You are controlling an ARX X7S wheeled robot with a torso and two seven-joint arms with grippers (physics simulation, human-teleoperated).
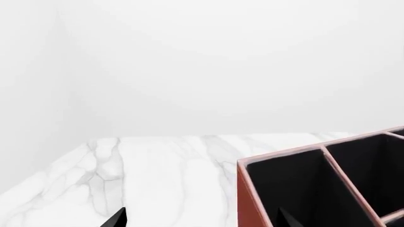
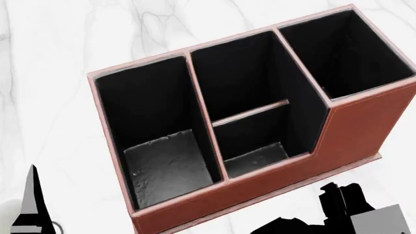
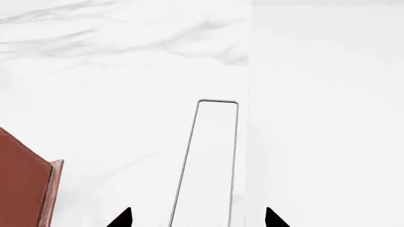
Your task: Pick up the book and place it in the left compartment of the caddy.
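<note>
The reddish-brown caddy [image 2: 273, 183] fills the head view, and its corner shows in both wrist views [image 1: 251, 198] [image 3: 25, 184]. Its left compartment [image 2: 165, 158] is wide, black-lined and grey-floored, with nothing in it. A long white slab with a thin dark outline lies on the marble in the right wrist view; it looks like the book [image 3: 211, 156] seen edge-on. My right gripper [image 3: 197, 220] is open, with one fingertip on each side of the slab's near end. My left gripper [image 1: 202, 222] is open beside the caddy's outer wall, one fingertip [image 1: 287, 220] over a black section. The head view does not show the book.
White marble tabletop [image 2: 58, 73] surrounds the caddy. The middle section with a crossbar [image 2: 250, 113] and the tall square section [image 2: 351, 53] lie to the right. In the right wrist view the table's edge [image 3: 249, 71] runs just beyond the slab. A plain white wall [image 1: 221, 61] stands behind.
</note>
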